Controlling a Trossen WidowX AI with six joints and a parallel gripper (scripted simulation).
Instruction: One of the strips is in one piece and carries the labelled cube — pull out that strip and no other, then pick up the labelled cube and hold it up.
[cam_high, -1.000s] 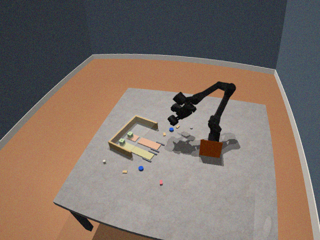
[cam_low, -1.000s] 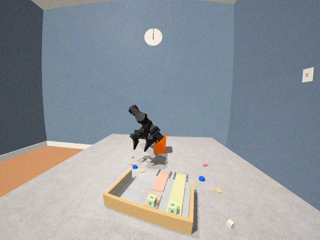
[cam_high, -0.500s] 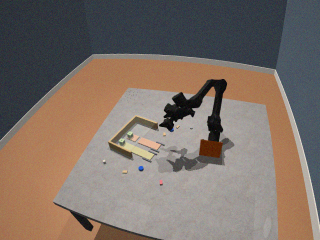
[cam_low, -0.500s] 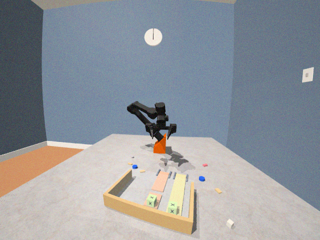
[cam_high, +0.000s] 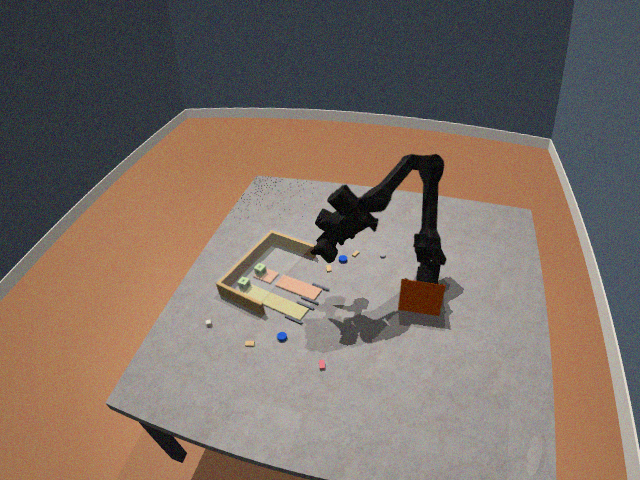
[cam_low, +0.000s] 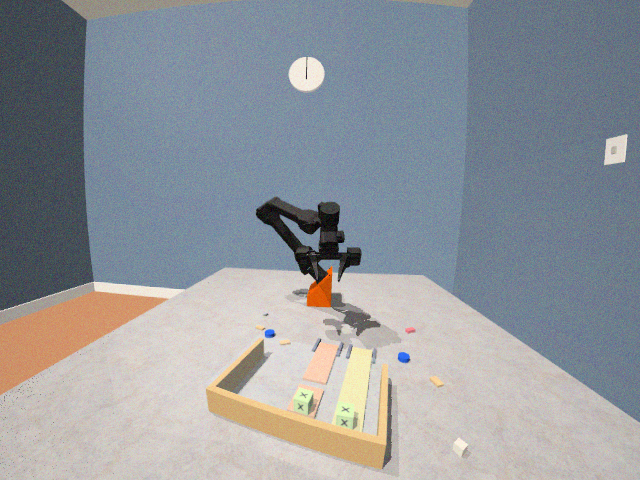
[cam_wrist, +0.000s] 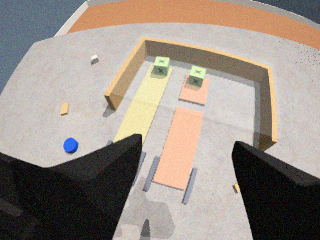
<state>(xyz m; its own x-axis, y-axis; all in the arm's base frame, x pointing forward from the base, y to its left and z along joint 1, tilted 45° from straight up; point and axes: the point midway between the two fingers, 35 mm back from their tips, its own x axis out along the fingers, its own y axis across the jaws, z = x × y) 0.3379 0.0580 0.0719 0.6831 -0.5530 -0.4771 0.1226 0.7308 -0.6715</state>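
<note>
A yellow strip (cam_high: 285, 305) (cam_low: 355, 379) (cam_wrist: 142, 107) runs unbroken, with a light green X-marked cube (cam_high: 244, 282) (cam_low: 345, 415) (cam_wrist: 161, 66) on its far end. Beside it, a salmon strip is split by a gap into a long front piece (cam_high: 298, 287) (cam_low: 322, 362) (cam_wrist: 179, 145) and a short rear piece (cam_low: 316, 397) (cam_wrist: 194, 95). Another light green X-marked cube (cam_high: 260, 268) (cam_low: 303, 401) (cam_wrist: 197, 76) sits on the rear piece. My gripper (cam_low: 328, 279) (cam_wrist: 189, 145) is open and empty, high above the table, on the strips' front side.
A wooden wall (cam_high: 241, 298) (cam_low: 294, 425) (cam_wrist: 125, 75) surrounds the strips on three sides, its open side towards the arm base. Grey rails (cam_wrist: 151, 174) flank the strips' front ends. Blue discs (cam_high: 281, 336) (cam_low: 269, 333), tan blocks (cam_high: 249, 343), a red block (cam_high: 322, 365) and a white block (cam_low: 460, 447) lie outside.
</note>
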